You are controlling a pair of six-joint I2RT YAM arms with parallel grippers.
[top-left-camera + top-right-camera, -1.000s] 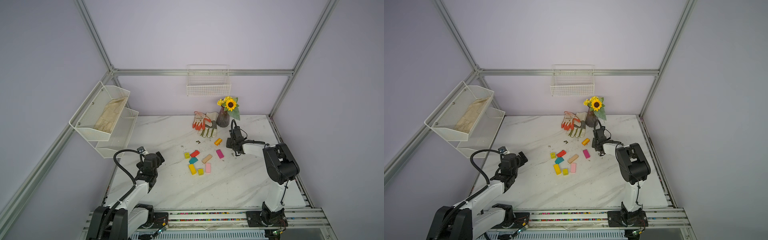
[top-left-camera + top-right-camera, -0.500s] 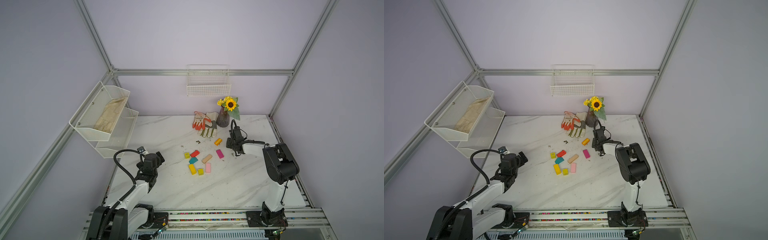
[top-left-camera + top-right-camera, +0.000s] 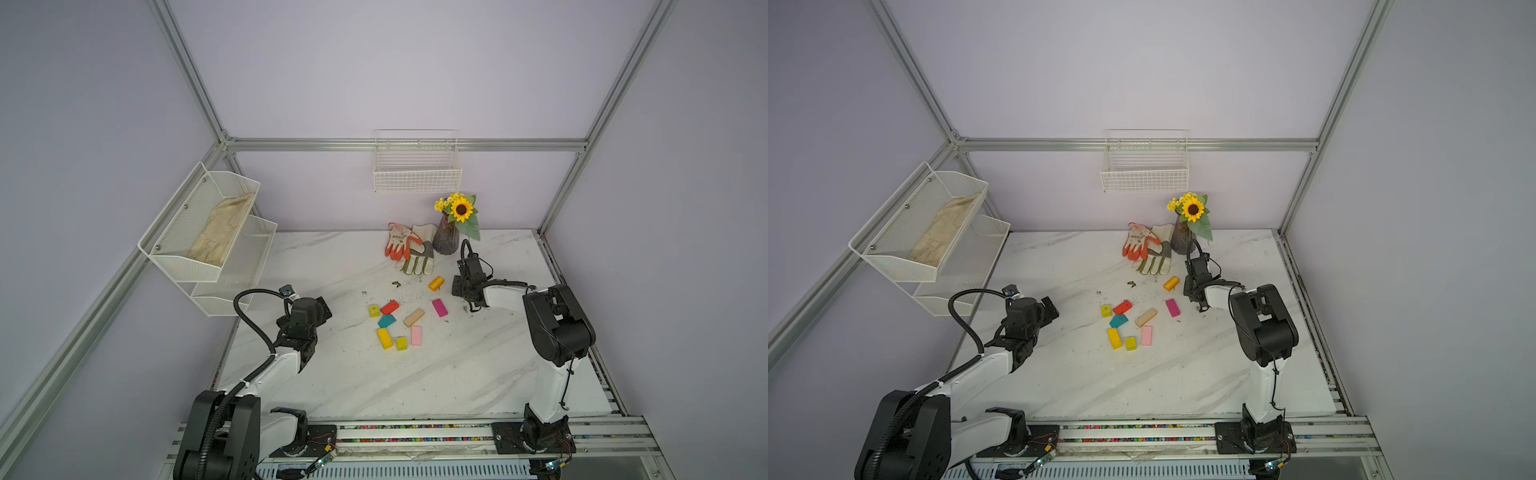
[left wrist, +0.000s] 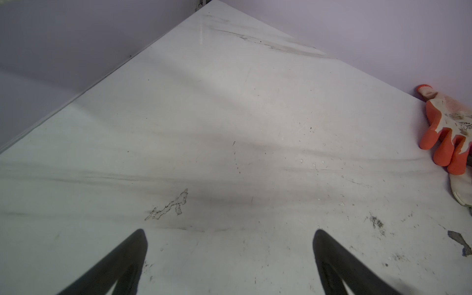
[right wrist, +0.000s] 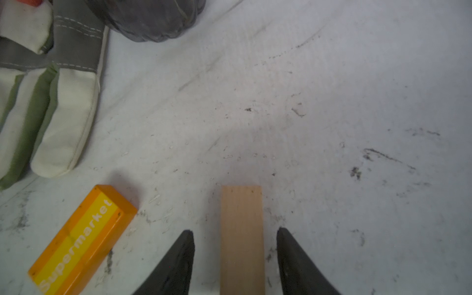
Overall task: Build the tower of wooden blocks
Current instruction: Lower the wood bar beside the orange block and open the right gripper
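Shows two robot arms over a marble table (image 3: 415,382) with wood blocks (image 3: 413,317) lying loose mid-table.
Finds right arm stretched low near the vase (image 3: 445,241), right gripper (image 5: 234,229) parted around a flat tan block (image 5: 242,240) without touching, orange block (image 5: 81,240) just beside. Finds left arm bent at the elbow, left gripper (image 4: 229,231) spread wide above bare table.

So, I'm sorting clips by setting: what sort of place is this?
Likely a robot lab test cell: aluminium frame, plain walls, left arm and right arm at a marble-look table, scattered wood blocks.
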